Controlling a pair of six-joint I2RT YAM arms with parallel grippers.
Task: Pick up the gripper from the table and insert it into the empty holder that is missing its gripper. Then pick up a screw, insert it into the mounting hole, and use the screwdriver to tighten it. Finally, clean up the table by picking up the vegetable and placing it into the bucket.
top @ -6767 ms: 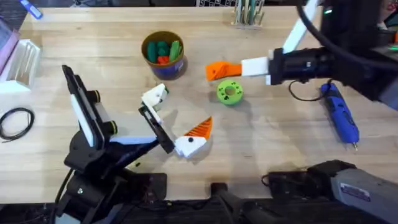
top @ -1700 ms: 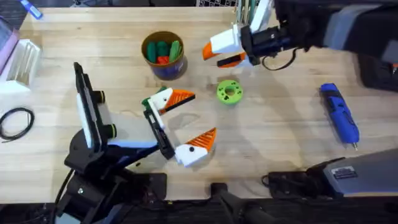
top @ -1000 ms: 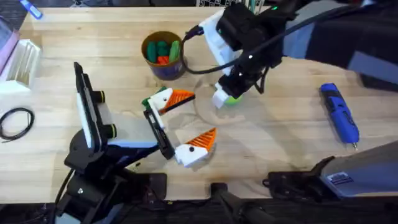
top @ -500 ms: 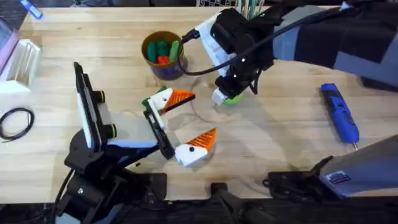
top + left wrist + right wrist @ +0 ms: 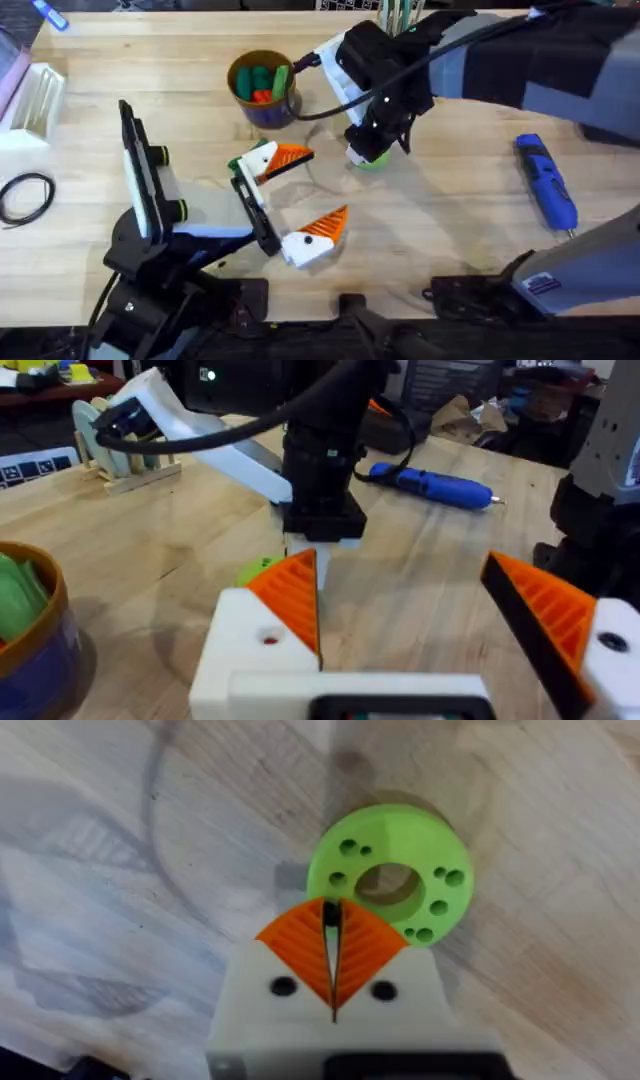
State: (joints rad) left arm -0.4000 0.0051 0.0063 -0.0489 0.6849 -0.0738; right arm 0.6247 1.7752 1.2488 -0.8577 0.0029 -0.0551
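Right jaws clenched: two orange ribbed fingers (image 5: 362, 945) pressed face to face, tips down on the near rim of the flat bright green round disc with holes (image 5: 425, 870), which lies flat on the light wooden worktop (image 5: 450, 230). A thin dark sliver shows at the seam of the fingers; cannot tell if it is a screw or just the gap.

Left jaws released, spread wide and holding nothing. The loose orange wedge-shaped plastic gripper (image 5: 292, 156) now sits on the small white plastic holder block (image 5: 255, 158) at the far side of the left jaws. It looks seated, but no screw is visible in the mounting hole yet. The blue cylindrical electric screwdriver (image 5: 545, 185) lies untouched off to the right, well apart from both arms. The blue cup-shaped bucket with tan-yellow rim (image 5: 234, 85) stands just behind the left jaws and holds green and orange pieces. Cannot tell if the dark green vegetable is among them.

Risks from here, as judgement:
- Shut tips on the disc rim could drag or tip the disc on lifting, spilling whatever it holds.
- If a screw is pinched, the grip is right at the tips, so it could twist or drop in transit.
- The unscrewed gripper may be loose, and a nudge from the right arm while placing the screw could knock it out of the holder.
- A right arm reaching across could clip the bucket.
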